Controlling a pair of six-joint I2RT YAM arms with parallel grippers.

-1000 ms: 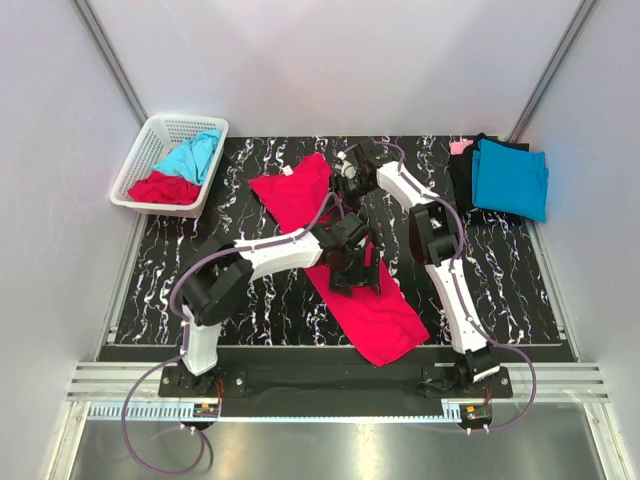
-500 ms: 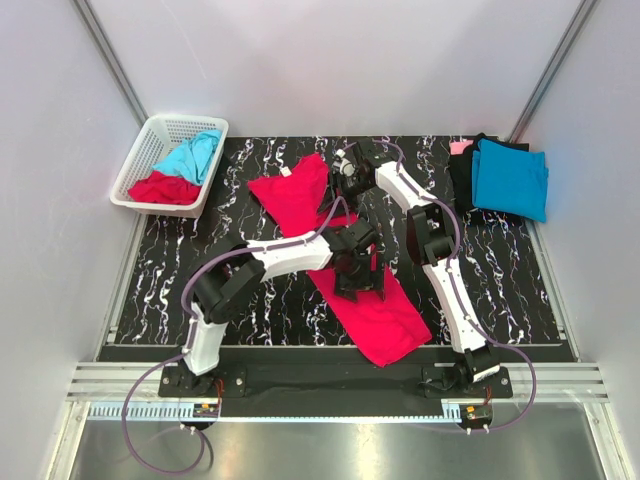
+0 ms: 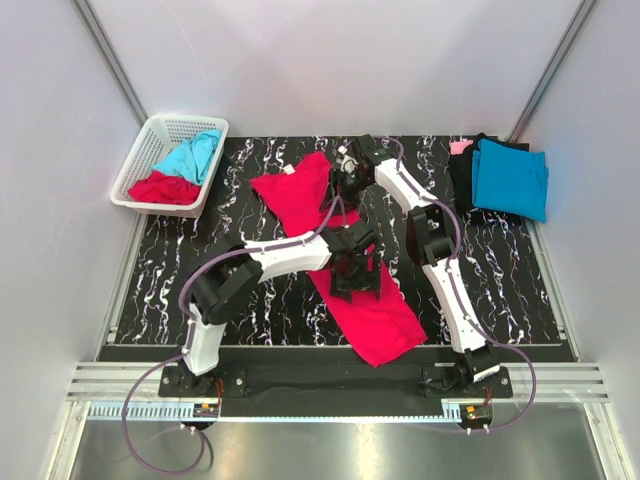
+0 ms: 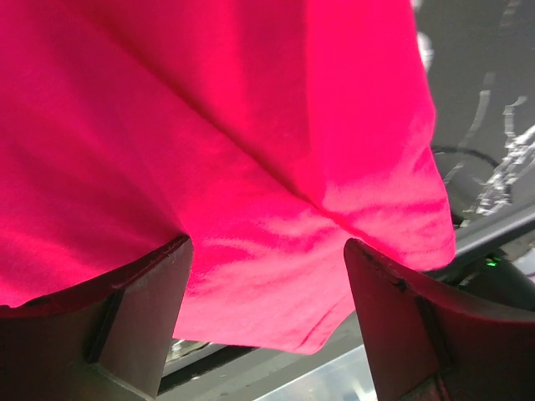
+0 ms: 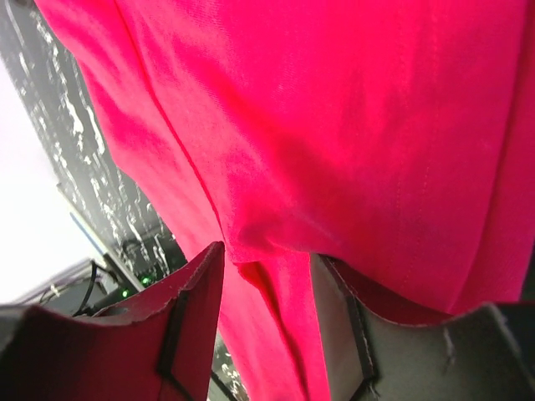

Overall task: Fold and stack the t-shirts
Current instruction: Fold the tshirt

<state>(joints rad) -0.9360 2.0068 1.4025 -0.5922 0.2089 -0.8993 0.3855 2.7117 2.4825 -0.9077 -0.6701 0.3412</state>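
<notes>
The basket (image 3: 178,122) holds a turquoise shirt (image 3: 195,155) and a red shirt (image 3: 163,188), both crumpled. A long shirt (image 3: 385,320), also red, lies on the tabletop (image 3: 500,280). My left pincer (image 4: 266,246) and right pincer (image 5: 267,255) are both spread just over it.

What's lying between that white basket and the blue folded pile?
A crimson t-shirt, lying diagonally on the marbled table; the top view shows it.

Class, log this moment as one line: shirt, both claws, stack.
red t-shirt: folded lengthwise, lying askew | left claw: open, over its middle | right claw: open, at its far end | folded stack: far right
</notes>
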